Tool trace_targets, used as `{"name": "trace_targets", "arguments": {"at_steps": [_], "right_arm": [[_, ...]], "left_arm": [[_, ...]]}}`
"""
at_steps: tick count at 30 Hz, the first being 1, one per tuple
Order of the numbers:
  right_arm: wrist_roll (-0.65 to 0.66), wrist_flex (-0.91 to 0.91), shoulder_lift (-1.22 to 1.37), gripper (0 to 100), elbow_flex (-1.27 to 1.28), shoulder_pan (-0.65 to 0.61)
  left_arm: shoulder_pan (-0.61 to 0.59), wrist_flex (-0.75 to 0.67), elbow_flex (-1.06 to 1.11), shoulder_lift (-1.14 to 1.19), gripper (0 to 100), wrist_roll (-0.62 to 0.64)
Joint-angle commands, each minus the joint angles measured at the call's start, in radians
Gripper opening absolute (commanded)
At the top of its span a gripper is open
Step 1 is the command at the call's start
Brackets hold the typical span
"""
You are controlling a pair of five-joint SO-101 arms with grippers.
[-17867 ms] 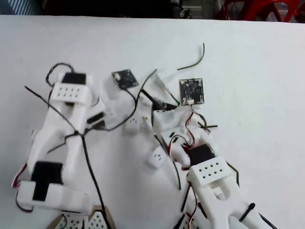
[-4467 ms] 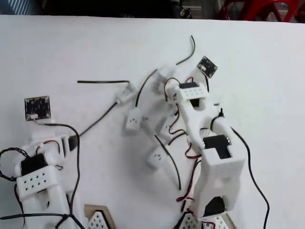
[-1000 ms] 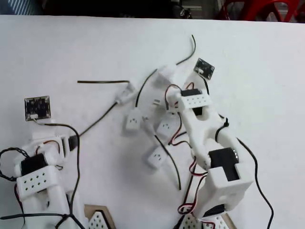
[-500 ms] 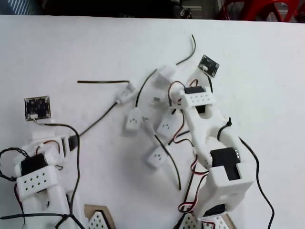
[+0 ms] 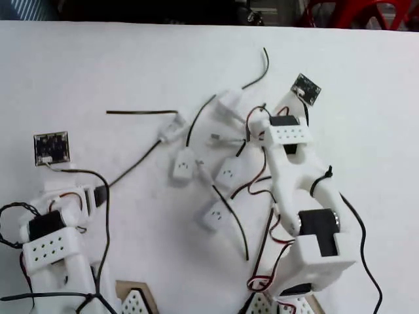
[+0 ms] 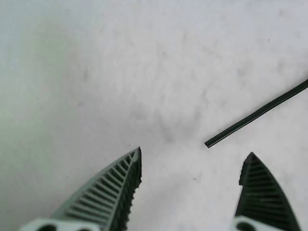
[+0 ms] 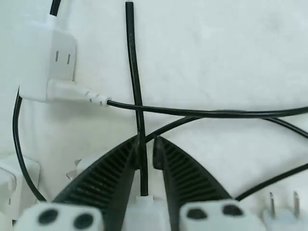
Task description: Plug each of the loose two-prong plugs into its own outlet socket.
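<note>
Your right gripper (image 7: pixel 147 139) pinches a plug's black cord (image 7: pixel 134 72) just beside the outlet sockets (image 5: pixel 184 165) on the counter (image 5: pixel 360 65). Your left gripper (image 6: pixel 194 152) hangs wide open. At least one socket looks filled, so only part of the plugging seems left.

The left arm (image 5: pixel 49 252) sat folded low near its base, and the left gripper (image 6: pixel 195 155) had its fingers spread wide apart. The right arm (image 5: pixel 301 190) was extended forward, wrist pitched down, with the right gripper (image 7: pixel 146 140) closed around a thin black cord (image 7: pixel 135 72).
</note>
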Motion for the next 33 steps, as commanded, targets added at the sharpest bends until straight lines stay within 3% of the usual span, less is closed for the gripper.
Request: {"name": "trace_targets", "arguments": {"at_steps": [1, 18, 22, 33], "right_arm": [[-0.008, 0.025, -0.059, 14.3, -0.034, -0.022], [-0.012, -0.237, 0.15, 15.8, -0.055, -0.033], [-0.014, -0.234, 0.185, 1.7, -0.084, -0.024], [0.014, 0.027, -0.081, 1.7, -0.084, -0.019]], "left_arm": [[-0.002, -0.02, -0.005, -0.033, 32, -0.003], [-0.002, -0.02, -0.005, -0.033, 32, -0.003], [-0.002, -0.02, -0.005, -0.033, 32, -0.003], [-0.002, -0.02, -0.005, -0.033, 32, -0.003]]}}
